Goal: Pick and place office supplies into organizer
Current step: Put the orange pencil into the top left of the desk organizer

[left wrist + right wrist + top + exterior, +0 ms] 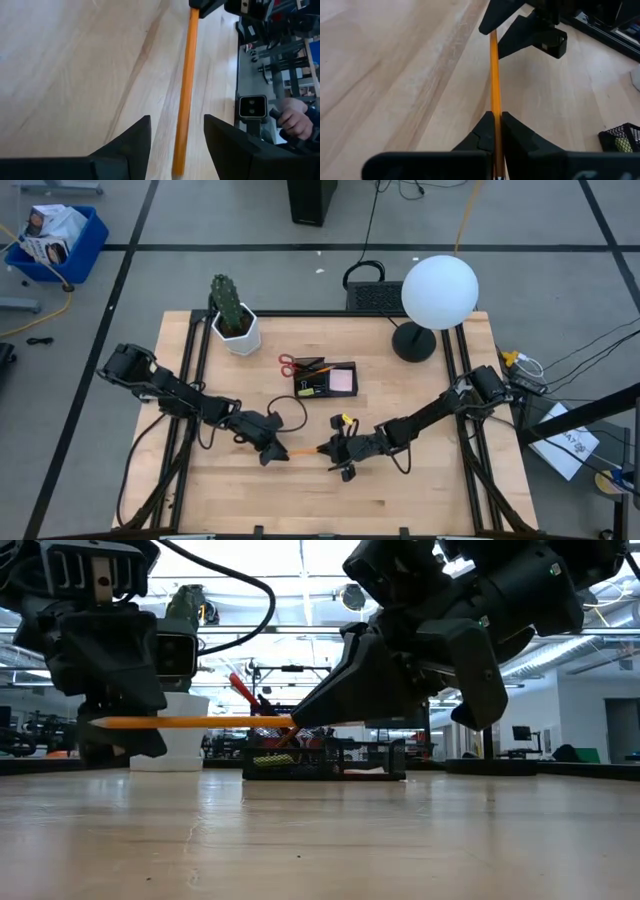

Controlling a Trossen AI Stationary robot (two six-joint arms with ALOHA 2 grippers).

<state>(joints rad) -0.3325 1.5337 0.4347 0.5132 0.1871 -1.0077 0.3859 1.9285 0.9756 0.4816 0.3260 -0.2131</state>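
Grey floor w/ black tape lines around a light wood table [420,490]; a blue bin [62,242] sits off the far left corner, cables on the right. On the table's far side: white hexagonal cactus pot [238,332] at left, white globe lamp [438,292] on a dark base at right. Between them, nearer centre, the black mesh organizer [326,379]: pink sticky pad [343,380] in its right compartment, red-handled scissors [288,364] at its left end. An orange pencil [190,722] hangs level above the wood, in front of the organizer. Right gripper [496,131] is clamped tight on one end. Left gripper [176,140] straddles the other end, fingers [131,146] spread, not touching. In the left wrist view, a person's hand [295,118] shows beyond the table edge.
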